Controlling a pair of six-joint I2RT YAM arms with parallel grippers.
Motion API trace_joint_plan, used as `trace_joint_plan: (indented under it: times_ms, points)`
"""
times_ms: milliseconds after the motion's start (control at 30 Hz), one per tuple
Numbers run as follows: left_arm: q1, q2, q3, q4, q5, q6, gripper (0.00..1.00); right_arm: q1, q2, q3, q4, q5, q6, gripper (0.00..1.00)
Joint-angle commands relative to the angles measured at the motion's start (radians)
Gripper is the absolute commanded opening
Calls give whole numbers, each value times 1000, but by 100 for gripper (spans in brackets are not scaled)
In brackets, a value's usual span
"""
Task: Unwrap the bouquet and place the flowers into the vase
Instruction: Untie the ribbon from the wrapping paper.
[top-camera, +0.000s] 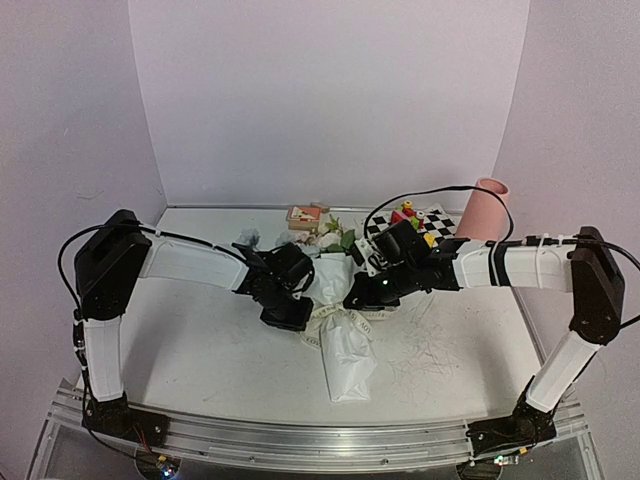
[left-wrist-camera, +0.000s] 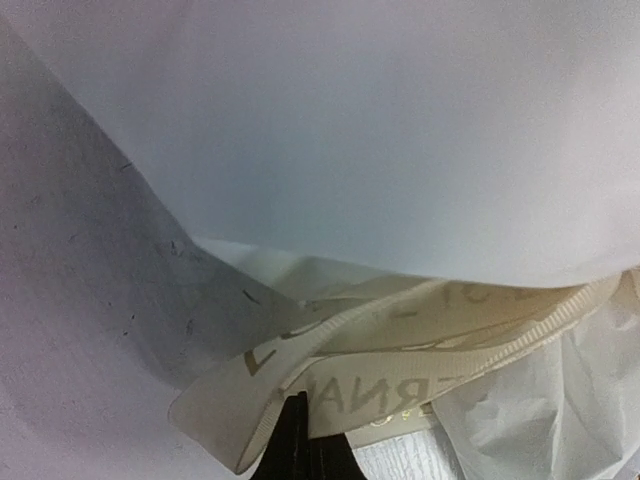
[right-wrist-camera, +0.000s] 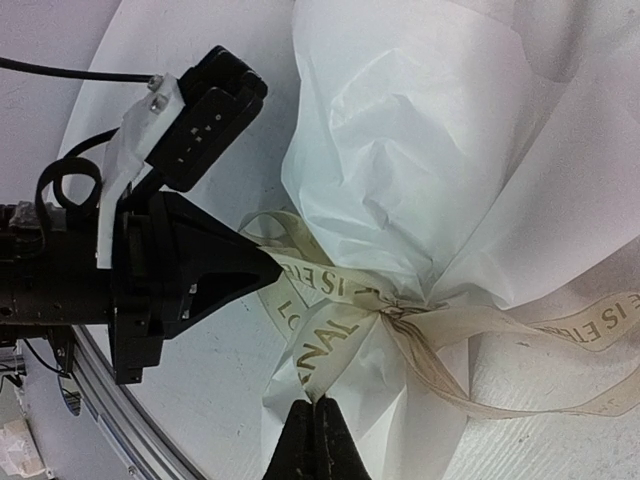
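The bouquet (top-camera: 345, 345) lies across the middle of the table in creased white paper (right-wrist-camera: 420, 130). Its flowers (top-camera: 332, 236) poke out at the far end as pale blooms and green leaves. A cream printed ribbon (right-wrist-camera: 340, 330) is knotted round the paper's narrow part. My left gripper (left-wrist-camera: 297, 398) is shut on a loop of this ribbon (left-wrist-camera: 400, 340); in the right wrist view the left gripper (right-wrist-camera: 272, 268) pinches it left of the knot. My right gripper (right-wrist-camera: 320, 400) is shut on a loose ribbon end. The pink vase (top-camera: 483, 210) stands upright at the back right.
A checkered board (top-camera: 440, 215) with small colourful toy blocks (top-camera: 408, 214) lies just left of the vase. A wooden toy (top-camera: 305, 215) sits near the back wall by the blooms. Both arms meet over the bouquet's middle.
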Motion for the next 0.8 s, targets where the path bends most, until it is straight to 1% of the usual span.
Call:
trace_joint_plan:
  times_ms: [0,100,300,400,567,767]
  points:
    - [2,-8,96,-122,-110,6,0,6,-11,35,-11,4,-1,0]
    - [3,-88,76,-138,-240,-20,0,7,-19,33,-22,15,-9,0]
    - [3,-171,36,-138,-354,-39,0,7,-5,34,-38,17,-17,0]
    - [3,-209,26,-138,-415,-43,0,7,-6,41,-57,52,-13,0]
    - [3,-262,18,-137,-498,-48,0,6,-19,55,-120,169,-17,0]
    - [3,-292,28,-134,-536,-24,0,7,-26,74,-173,253,-32,0]
